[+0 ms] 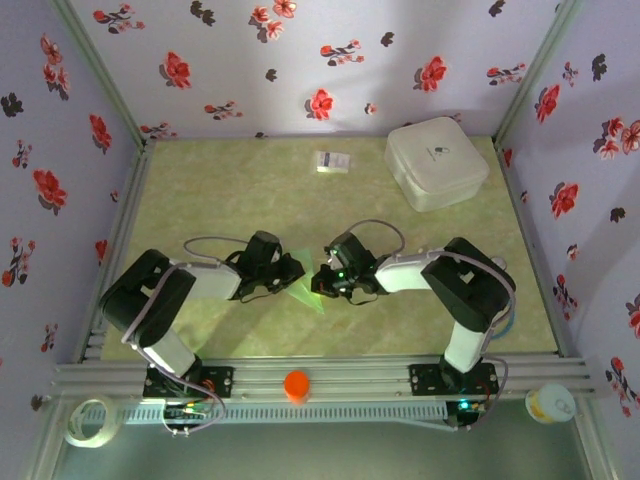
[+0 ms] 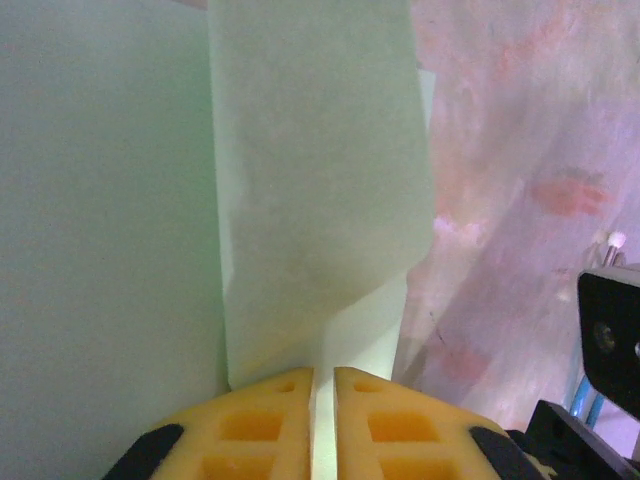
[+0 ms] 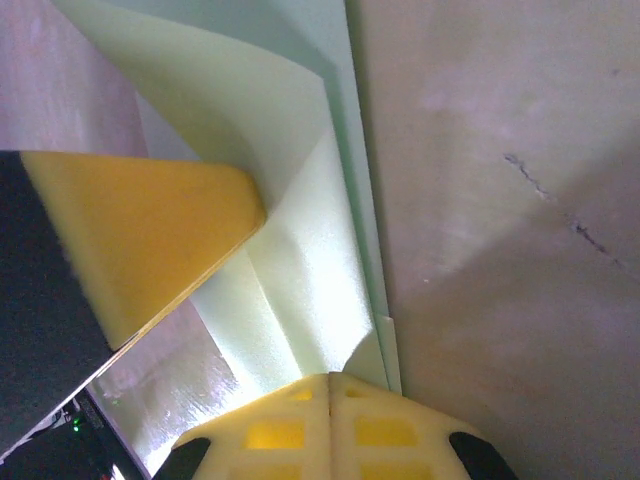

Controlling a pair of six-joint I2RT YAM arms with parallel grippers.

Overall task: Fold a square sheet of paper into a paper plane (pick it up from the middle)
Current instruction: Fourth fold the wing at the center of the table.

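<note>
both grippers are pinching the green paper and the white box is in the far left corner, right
No, the white box is in the far right corner, as the top view shows. Only the right gripper pinches the green paper.

A robotics lab test cell is shown. A left arm and a right arm are bolted to an aluminium rail at the near edge of a worktop, and they are fitted with the left end effector and the right end effector. The worktop is boxed in by flower-printed wall panels held in metal framing. Cabling is seen at the bases, and a roll of tape is left outside the rail.
</note>
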